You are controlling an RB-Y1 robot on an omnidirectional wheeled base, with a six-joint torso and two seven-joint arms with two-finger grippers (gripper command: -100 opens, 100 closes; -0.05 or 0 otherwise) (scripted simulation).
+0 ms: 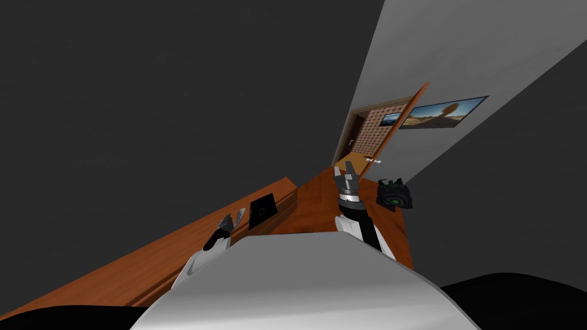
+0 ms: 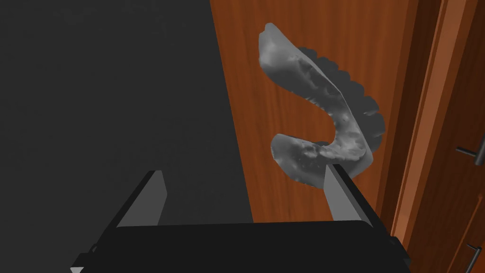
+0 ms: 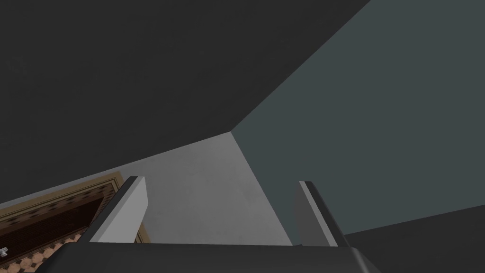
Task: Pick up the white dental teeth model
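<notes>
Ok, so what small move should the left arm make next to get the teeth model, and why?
Probably slide the left end effector sideways over the wooden surface until the grey-white teeth model sits between its open fingers. The model lies off to one side: one finger overlaps its curve, while the other hangs over the dark area beside the wood.
</notes>
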